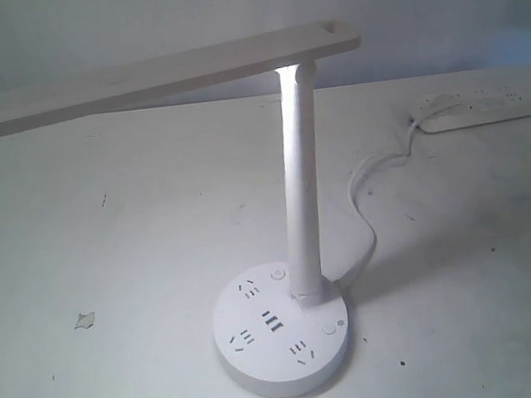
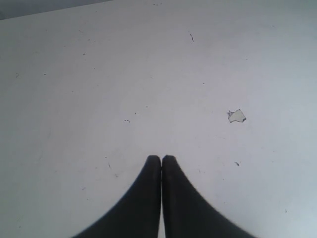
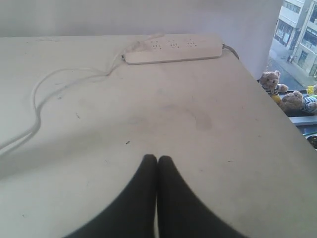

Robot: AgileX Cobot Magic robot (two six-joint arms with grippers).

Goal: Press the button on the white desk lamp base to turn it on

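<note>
Pressing the button (image 1: 331, 326) suits the right hand (image 3: 157, 159) — fully closed, holding nothing — lowered straight, tip centred, gently.

We see a broad matte white tabletop (image 1: 112, 272), scuffed and flecked with small dark specks, with one small chipped patch (image 1: 85, 321) in its surface. Behind it stands a plain pale wall (image 1: 180, 18). Past the tabletop's edge, a window (image 3: 297, 34) shows daylit grey buildings outside, and two small brown teddy bears (image 3: 271, 82) sit by it. The light falls soft and cool.
</note>
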